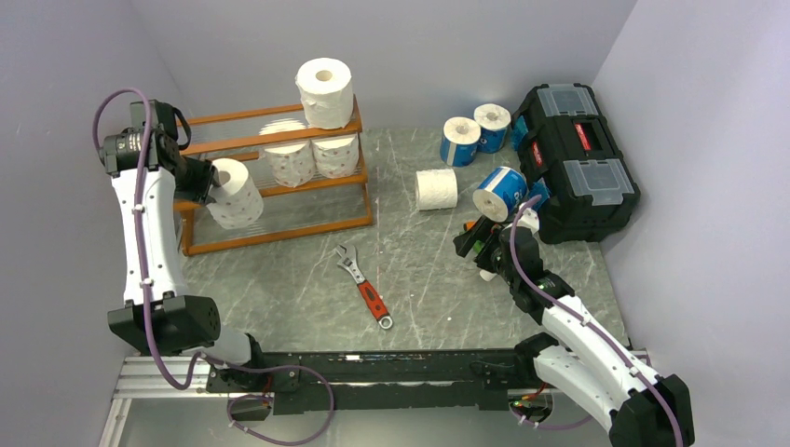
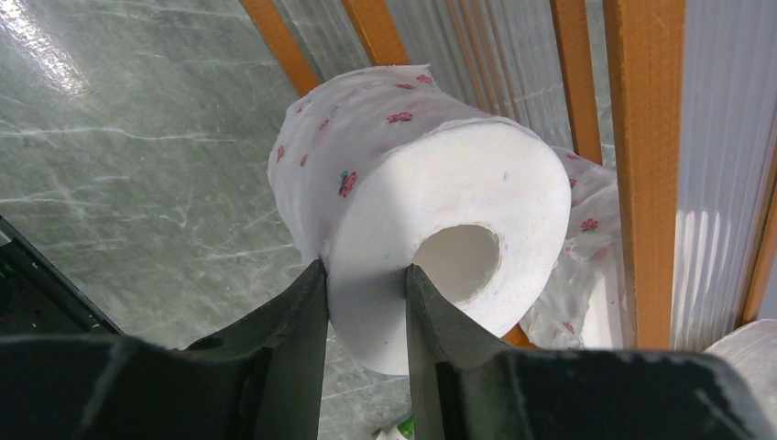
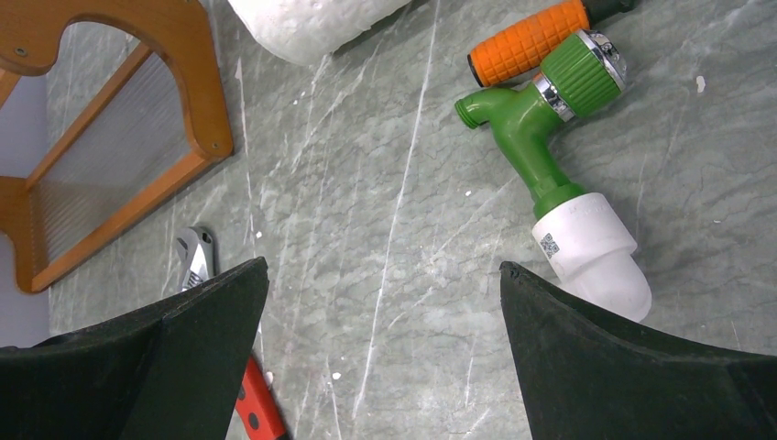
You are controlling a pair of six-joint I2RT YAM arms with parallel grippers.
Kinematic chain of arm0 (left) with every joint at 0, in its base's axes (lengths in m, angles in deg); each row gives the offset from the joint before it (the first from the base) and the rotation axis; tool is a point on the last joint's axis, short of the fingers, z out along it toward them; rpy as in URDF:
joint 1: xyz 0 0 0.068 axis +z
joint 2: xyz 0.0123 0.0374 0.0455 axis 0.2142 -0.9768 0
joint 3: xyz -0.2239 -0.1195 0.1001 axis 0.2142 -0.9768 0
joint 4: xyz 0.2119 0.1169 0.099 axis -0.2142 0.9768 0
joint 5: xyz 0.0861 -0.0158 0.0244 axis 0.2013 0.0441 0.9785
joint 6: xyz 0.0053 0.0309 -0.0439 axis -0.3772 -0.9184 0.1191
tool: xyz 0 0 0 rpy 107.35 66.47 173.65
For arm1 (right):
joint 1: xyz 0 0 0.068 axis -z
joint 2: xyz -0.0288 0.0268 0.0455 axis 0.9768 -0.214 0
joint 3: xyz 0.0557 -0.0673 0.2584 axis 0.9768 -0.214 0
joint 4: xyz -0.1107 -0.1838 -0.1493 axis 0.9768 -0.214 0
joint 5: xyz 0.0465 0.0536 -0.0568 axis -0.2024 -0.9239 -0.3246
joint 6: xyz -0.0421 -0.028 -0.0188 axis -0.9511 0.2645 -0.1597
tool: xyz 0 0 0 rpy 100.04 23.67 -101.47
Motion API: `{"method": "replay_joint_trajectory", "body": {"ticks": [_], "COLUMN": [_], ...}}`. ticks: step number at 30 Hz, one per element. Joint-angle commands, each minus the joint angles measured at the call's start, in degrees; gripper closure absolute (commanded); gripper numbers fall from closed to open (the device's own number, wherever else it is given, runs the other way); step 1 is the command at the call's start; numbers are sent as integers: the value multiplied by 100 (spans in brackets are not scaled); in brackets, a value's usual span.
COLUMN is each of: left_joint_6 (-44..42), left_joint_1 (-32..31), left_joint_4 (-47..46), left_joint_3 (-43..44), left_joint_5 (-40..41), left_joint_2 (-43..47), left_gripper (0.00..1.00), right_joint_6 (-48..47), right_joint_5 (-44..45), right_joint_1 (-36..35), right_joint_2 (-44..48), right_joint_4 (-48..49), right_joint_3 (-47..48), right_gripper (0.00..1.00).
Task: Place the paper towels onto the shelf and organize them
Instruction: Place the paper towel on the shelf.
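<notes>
Pinching the flowered roll [image 2: 431, 202] by its wall — one finger in the core, one outside — the left gripper [image 2: 362, 270] holds it at the left end of the shelf [image 1: 270, 114]. Slide it in level beside the shelved rolls [image 1: 291, 160] without knocking them, then release. The right gripper [image 3: 385, 266] hangs wide open, empty, above the table [image 1: 419, 279].

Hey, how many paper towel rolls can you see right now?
8 rolls: one atop the shelf, two on its middle tier, one in the left gripper, one white and three blue-wrapped on the table by the toolbox. Others may be hidden.
</notes>
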Motion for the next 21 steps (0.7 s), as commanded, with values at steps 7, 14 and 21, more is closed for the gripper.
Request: {"method": "replay_joint_trajectory", "body": {"ticks": [7, 14, 21], "left_joint_6": [95, 66, 38], "left_joint_1": [28, 28, 28], "left_joint_4": [-176, -238, -339], "left_joint_3": [359, 489, 481], "left_joint_5": [-176, -247, -245], "left_joint_2": [-82, -242, -364], "left_gripper": [75, 75, 75], "right_joint_6": [-85, -92, -94], "right_joint_5": [-6, 23, 12], "right_joint_1": [22, 22, 24], "right_joint_2": [81, 100, 47], "right_joint_4": [161, 121, 134], "right_joint_3": [72, 75, 103], "right_gripper": [1, 1, 1]}}
